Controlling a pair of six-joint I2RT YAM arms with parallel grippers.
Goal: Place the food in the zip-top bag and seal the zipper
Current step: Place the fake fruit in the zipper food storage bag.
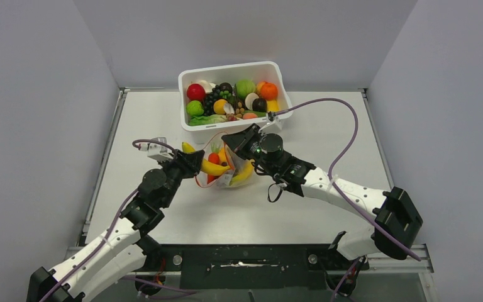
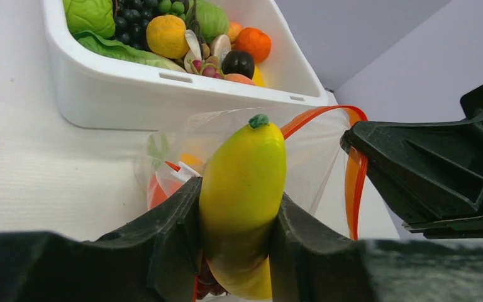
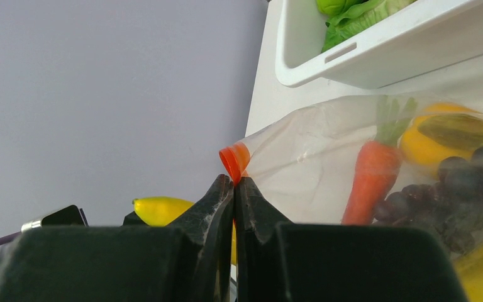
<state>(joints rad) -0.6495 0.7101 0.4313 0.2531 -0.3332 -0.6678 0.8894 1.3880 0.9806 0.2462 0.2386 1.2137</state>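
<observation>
Left gripper (image 2: 238, 204) grips 1 banana (image 2: 244, 163); right gripper (image 3: 234, 187) pinches zipper (image 3: 234, 160) (1 bag (image 3: 308, 165)).

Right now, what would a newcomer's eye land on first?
The yellow banana clamped in the left claw, poised at the mouth of the clear bag mid-table. Next, the right claw pinching the bag's orange zipper strip, and the white tub of toy produce behind.

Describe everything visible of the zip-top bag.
The zip-top bag is a clear, floppy plastic pouch resting on the table close to the white tub. Its orange-red zipper gapes open, one end pinched in the right claw. Inside show a carrot and dark grapes. The left claw holds a banana at the mouth.
</observation>
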